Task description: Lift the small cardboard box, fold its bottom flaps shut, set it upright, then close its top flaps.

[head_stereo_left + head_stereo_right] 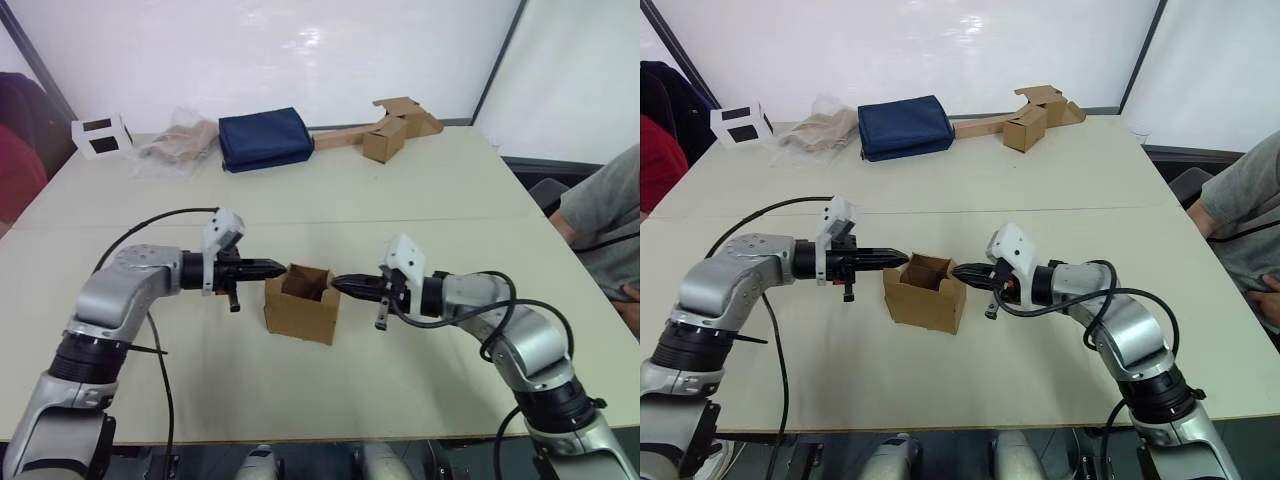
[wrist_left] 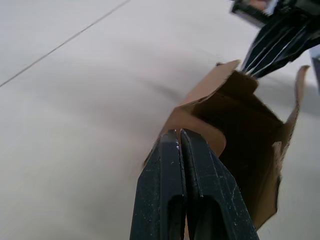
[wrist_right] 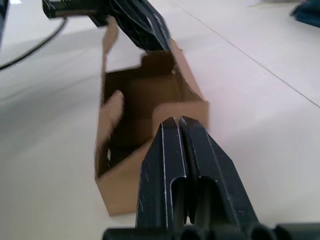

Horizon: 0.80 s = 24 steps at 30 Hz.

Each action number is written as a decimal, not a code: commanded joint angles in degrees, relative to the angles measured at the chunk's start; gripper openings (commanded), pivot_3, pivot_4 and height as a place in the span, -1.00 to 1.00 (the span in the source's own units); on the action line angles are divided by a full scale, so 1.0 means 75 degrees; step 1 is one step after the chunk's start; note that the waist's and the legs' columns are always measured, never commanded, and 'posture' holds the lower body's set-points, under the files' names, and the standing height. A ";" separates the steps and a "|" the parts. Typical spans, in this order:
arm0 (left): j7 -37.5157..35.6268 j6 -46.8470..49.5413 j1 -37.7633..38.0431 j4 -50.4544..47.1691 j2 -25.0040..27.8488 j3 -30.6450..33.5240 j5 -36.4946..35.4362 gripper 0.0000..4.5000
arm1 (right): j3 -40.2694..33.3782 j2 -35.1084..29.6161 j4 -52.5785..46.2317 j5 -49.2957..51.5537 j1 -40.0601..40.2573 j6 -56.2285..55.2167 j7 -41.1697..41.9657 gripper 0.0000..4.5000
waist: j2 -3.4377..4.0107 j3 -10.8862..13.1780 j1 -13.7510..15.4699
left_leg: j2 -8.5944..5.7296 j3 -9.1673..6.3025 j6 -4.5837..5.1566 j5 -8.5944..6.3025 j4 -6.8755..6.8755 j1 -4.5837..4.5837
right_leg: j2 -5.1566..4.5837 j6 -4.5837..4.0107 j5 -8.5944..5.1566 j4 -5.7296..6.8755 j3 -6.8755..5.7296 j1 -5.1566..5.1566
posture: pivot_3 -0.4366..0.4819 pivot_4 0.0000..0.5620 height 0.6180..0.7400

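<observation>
Small cardboard box [image 1: 300,306] upright, top open, on beige table [image 1: 420,200].

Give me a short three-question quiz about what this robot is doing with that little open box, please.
1. True or false: the small cardboard box stands on the table with its top open.
2. Which grippers have their tips at the box's upper edges?
A. left gripper only
B. right gripper only
C. both
3. Fill in: both grippers' fingers are ____ (open/shut).

Key:
1. True; the dark inside shows.
2. C, one at each opposite side.
3. Shut; in each wrist view the two fingers lie together.
</observation>
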 commanded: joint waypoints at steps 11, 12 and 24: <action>-0.0238 -0.0473 0.0160 0.0044 -0.0141 -0.0351 0.0438 -0.97 | 0.0759 0.0096 0.0968 -0.0887 -0.0543 -0.0939 0.0251 -1.00 | 0.0000 0.0000 -0.0005 | 0.0000 0.0000 0.0000 0.0000 0.0001 0.0000 | -0.0001 0.0000 0.0000 0.0001 0.0001 -0.0001 | -0.05 -0.47 1.00; -0.0229 -0.0464 0.0161 0.0044 -0.0151 -0.0338 0.0435 -0.97 | 0.0761 0.0108 0.1011 -0.0904 -0.0566 -0.0960 0.0274 -1.00 | 0.0000 0.0000 -0.0004 | 0.0000 -0.0001 0.0000 0.0000 0.0001 0.0000 | 0.0000 0.0000 0.0000 0.0001 0.0000 -0.0001 | -0.05 -0.47 1.00; 0.0244 0.0050 -0.0414 0.0499 -0.0253 0.0725 -0.0200 -0.97 | -0.0095 0.0249 0.0686 -0.0142 -0.0957 -0.0680 0.0401 -1.00 | -0.0001 0.0001 0.0001 | 0.0000 -0.0008 0.0000 0.0000 0.0009 -0.0004 | 0.0000 0.0000 0.0000 0.0005 -0.0006 -0.0002 | -0.05 -0.47 1.00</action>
